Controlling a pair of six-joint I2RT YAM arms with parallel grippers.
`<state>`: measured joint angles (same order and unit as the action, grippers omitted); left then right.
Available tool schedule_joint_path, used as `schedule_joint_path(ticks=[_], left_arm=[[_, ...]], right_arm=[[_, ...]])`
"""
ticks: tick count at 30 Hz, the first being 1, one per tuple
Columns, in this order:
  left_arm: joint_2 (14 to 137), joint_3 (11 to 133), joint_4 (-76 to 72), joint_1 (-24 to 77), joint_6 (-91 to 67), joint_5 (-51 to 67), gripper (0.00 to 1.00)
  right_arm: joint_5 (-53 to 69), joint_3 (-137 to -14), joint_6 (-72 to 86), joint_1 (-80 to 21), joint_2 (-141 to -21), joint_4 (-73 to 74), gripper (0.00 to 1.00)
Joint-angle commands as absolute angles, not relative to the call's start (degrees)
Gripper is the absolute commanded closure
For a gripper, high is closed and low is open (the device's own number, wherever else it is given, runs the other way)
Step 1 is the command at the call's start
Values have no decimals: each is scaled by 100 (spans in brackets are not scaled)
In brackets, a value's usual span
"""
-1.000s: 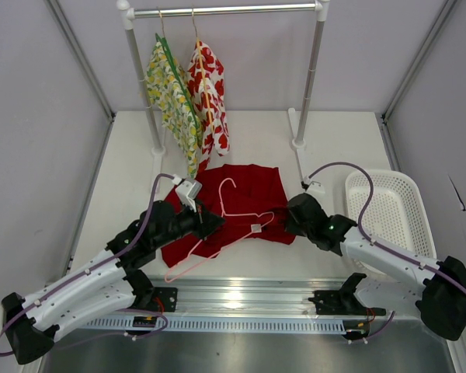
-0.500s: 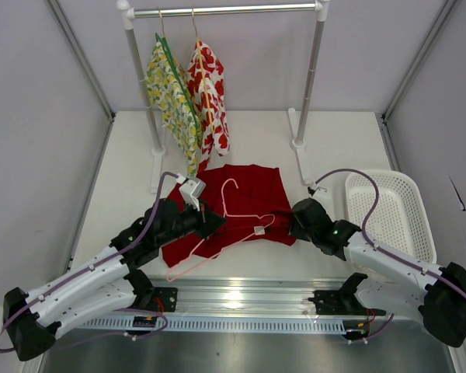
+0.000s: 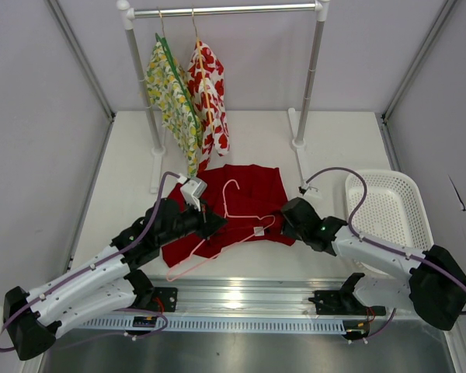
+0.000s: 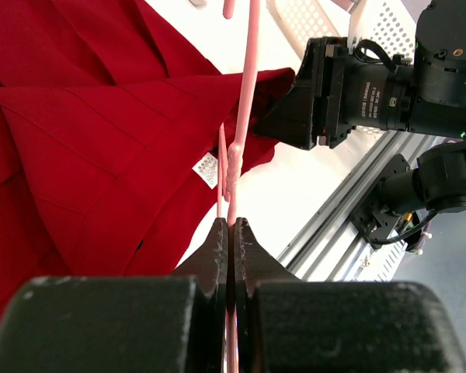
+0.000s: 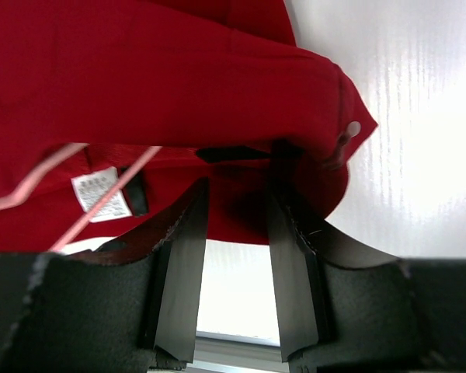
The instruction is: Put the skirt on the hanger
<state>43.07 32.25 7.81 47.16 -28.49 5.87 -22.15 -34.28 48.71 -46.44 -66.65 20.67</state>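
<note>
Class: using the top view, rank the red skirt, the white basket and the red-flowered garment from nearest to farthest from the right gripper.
1. Red skirt, directly at the right gripper's fingertips.
2. White basket, on its right.
3. Red-flowered garment, hanging at the back left.

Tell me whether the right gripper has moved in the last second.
Yes. The right gripper has edged left, away from the white basket, toward the skirt.
</note>
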Motion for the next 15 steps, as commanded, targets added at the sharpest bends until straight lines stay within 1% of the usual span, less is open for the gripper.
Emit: schedule_joint_path(ticks=[1,15], left_arm=[[4263,3384,527,4676,-2856,686,100],[4228,3349,483,4676,-2856,738,100]], right_arm=[[-2680,-3744,5168,-4737,-6715,1907,60],[-3128,-4017,5695,-4895,-7163,2074,60]])
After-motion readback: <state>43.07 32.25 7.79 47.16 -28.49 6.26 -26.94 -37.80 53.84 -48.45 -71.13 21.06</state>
